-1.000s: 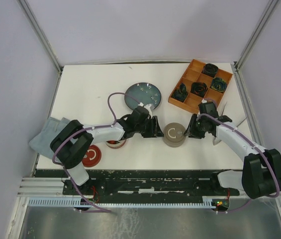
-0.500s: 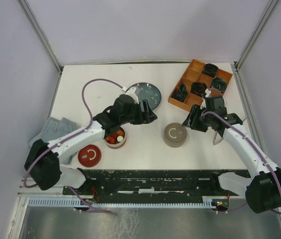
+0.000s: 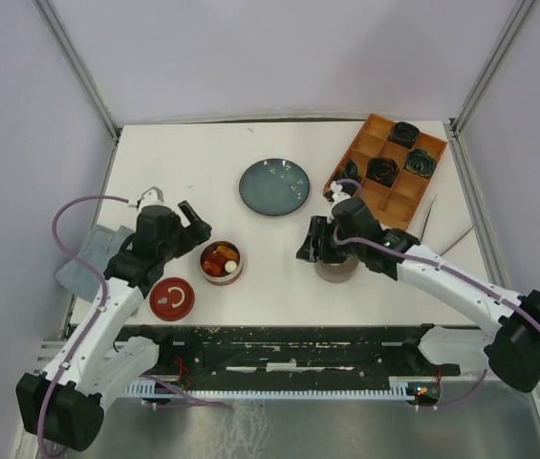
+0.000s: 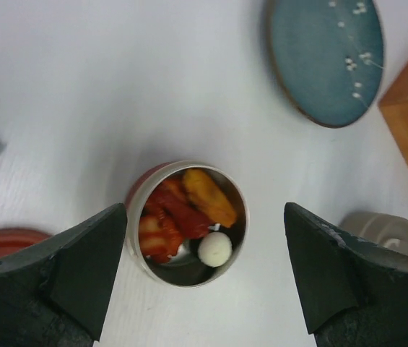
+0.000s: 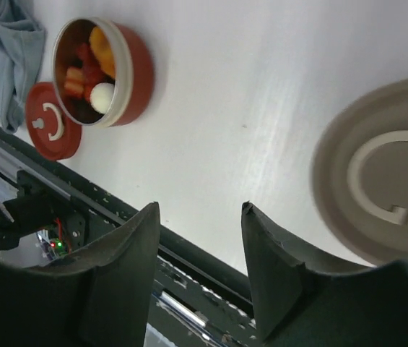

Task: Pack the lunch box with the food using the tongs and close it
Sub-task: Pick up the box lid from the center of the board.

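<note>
- Arms both moved in the last second: the left gripper (image 3: 193, 218) backed off from the plate (image 3: 274, 186) toward the left. Its fingers are now wide apart and empty, beside the red lunch box (image 3: 222, 263).
- Right gripper (image 3: 310, 241) swung to centre frame by the grey lidded pot (image 3: 336, 271), fingers apart, nothing in them.
- Food (image 4: 189, 213) is already in the box, so closing's probably next. The red lid (image 3: 172, 298) lies just beside it.
- Wooden tray (image 3: 351, 153) upper right, cloth (image 3: 83, 263) far left; neither blocks anything.

The food (image 4: 189, 213) lies in the lunch box (image 3: 222, 262), with a loose lid (image 3: 173, 298) just beside the box at its near left and a cloth (image 3: 86, 260) farther left. Behind and right of the box sits the plate (image 3: 265, 186), directly right a lidded pot (image 3: 334, 273), and farther right and behind, the compartment tray (image 3: 399, 199).
</note>
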Controlling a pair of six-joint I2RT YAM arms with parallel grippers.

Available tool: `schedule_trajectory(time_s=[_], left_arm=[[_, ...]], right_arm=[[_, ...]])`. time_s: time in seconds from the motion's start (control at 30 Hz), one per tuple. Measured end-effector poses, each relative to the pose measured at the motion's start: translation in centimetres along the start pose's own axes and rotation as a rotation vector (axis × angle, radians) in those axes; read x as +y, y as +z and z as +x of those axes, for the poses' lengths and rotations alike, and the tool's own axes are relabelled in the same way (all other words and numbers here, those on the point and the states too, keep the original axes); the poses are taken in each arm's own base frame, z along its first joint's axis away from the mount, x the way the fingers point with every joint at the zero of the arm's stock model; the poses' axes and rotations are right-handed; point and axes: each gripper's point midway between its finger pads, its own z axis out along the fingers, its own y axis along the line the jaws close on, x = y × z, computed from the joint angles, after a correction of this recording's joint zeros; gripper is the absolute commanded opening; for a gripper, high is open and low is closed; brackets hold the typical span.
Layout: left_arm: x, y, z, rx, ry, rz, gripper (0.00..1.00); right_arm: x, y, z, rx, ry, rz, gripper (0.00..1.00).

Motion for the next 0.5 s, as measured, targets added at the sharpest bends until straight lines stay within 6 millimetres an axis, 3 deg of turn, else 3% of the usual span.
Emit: schedule_trajectory(time_s=[0.17,0.3,0.4,0.5], left_arm=[[5.5,-0.9,1.2,-0.010,-0.087,-0.175,0.99],[8.8,-1.7,1.6,-0.050,-0.152,-0.286,0.99],[10.0,-1.9,0.9,-0.076,-0.160,-0.347,0.99],[10.2,-2.0,0.1,-0.085,-0.159,-0.378,0.99]], right_arm=[[5.2,2.0,2.8,-0.070,-0.042,-0.076,0.56],[9.0,5.0,7.0,-0.064,-0.095,-0.120,0.57],[10.6,7.5,10.6,-0.034,-0.128,-0.124,0.58],[11.9,9.4,12.6,-0.028,-0.145,-0.118,0.59]])
